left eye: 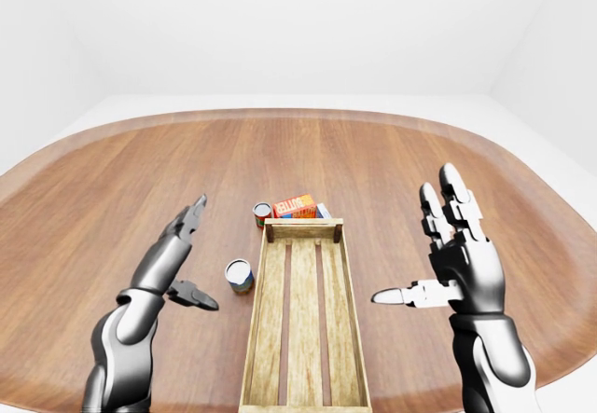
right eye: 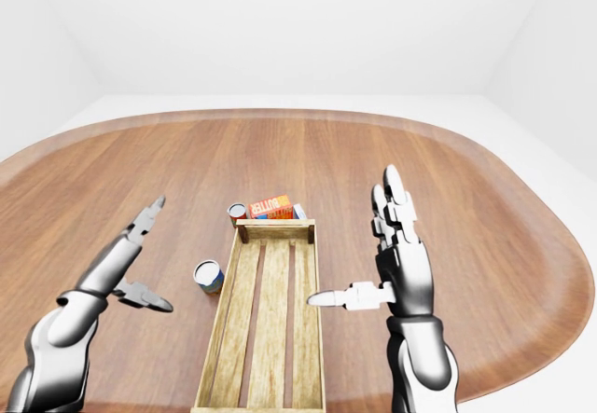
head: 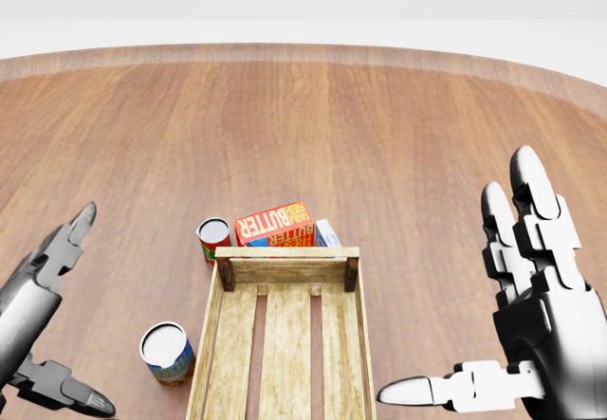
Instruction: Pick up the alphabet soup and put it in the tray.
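Note:
The alphabet soup, a can with a blue and yellow label [head: 167,352], stands upright on the wooden table just left of the tray. The tray [head: 285,252] is a long slatted wooden crate with nothing in it, running down to the bottom edge of the head view. My left hand [head: 92,310] is open to the left of the can and apart from it, fingers pointing up and thumb low. On the right side of the tray my right hand [head: 455,278] is open too, palm facing the tray, holding nothing.
A red can [head: 212,237] and an orange butter box [head: 274,224] sit against the tray's top end, with a small pale box [head: 326,233] beside them. The round wooden table [left eye: 392,152] stretches wide beyond them.

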